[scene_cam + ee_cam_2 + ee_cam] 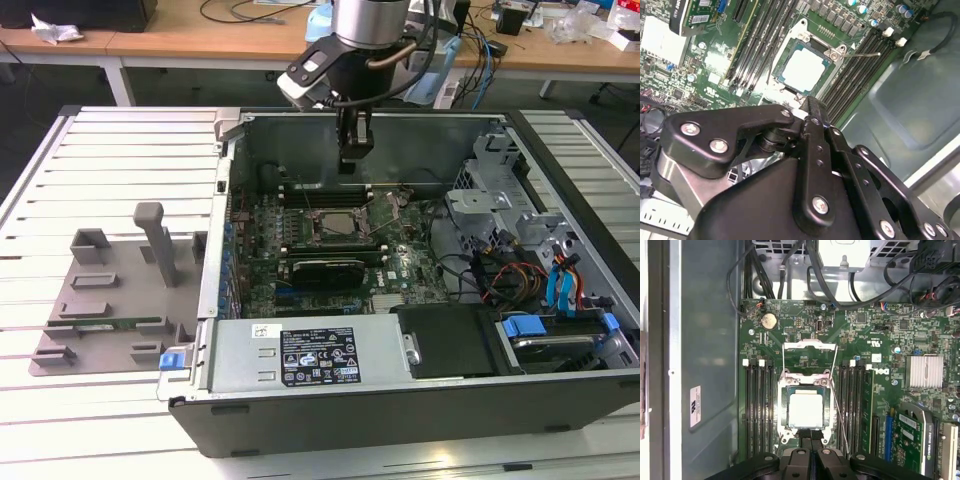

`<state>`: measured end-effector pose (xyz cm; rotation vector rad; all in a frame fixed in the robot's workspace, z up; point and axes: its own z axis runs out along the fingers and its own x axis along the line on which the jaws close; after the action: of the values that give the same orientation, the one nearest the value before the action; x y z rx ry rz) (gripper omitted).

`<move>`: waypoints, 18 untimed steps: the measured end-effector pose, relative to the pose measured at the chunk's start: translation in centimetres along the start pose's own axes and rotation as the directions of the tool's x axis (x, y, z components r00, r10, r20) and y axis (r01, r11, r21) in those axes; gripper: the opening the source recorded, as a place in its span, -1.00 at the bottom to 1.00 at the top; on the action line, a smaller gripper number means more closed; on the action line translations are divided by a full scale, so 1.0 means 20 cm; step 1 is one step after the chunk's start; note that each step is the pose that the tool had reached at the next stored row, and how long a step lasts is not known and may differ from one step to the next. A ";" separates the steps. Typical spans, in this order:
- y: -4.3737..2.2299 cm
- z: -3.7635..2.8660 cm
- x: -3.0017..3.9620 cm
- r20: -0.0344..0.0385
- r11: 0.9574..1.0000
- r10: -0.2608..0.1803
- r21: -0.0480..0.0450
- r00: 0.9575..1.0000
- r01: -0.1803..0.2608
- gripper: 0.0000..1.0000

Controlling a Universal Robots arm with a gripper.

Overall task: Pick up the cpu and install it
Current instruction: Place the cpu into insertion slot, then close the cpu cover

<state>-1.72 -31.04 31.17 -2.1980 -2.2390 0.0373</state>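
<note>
Pale silver-grey square cpu (805, 410) sat flat inside the black metal-edged socket frame (782, 415) on the green motherboard (805, 325). The hinged metal load plate (809, 345) was flipped open, and the thin wire lever (839, 410) looked unlatched beside it. In the exterior view the black end effector (355, 155) hung above the board, w/ the cpu at approx 6 o'clock from it, apart, no contact. Its tips looked pinched together, narrow, w/ nothing between them.

Risk, imo: the chip was unclamped, so a dip or sideways brush from those closed tips could skew it & bend socket pins. The wire lever stood near enough to snag. The long black memory slots (757, 410) flanking the socket left little room for drift.
</note>
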 end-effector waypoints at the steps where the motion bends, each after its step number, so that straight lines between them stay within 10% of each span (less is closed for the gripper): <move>1: 0.000 -0.009 0.000 0.000 1.000 0.000 0.000 1.000 0.000 -0.79; 4: -0.001 -0.054 -0.001 0.000 1.000 0.000 0.000 1.000 0.000 -0.79; 18: 0.000 -0.055 -0.001 -0.001 1.000 0.000 0.000 1.000 0.000 -0.79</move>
<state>-1.69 -31.04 32.27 -2.1977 -2.2388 0.0366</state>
